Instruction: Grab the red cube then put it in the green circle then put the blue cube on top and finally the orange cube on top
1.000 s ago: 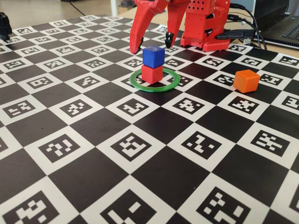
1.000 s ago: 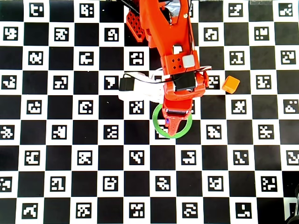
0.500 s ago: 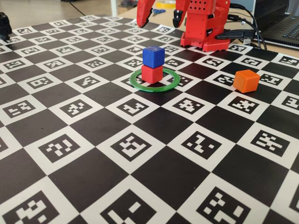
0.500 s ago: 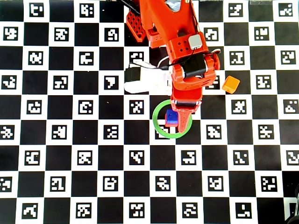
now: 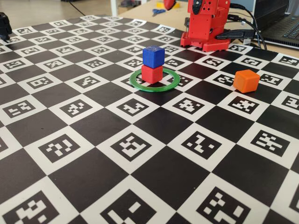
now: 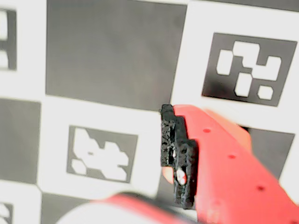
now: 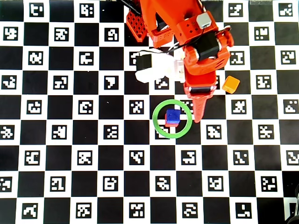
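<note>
The blue cube sits on top of the red cube inside the green circle. The overhead view shows the blue cube with a strip of the red cube below it, inside the circle. The orange cube lies alone on the board, to the right of the ring; in the overhead view it is up and right of the ring. My gripper hangs just right of the ring, apart from the stack, looks shut and is empty. The wrist view shows its black pad over bare board.
The red arm base stands at the far edge of the checkered marker board. A laptop and cables lie at the far right. A white part lies beside the arm in the overhead view.
</note>
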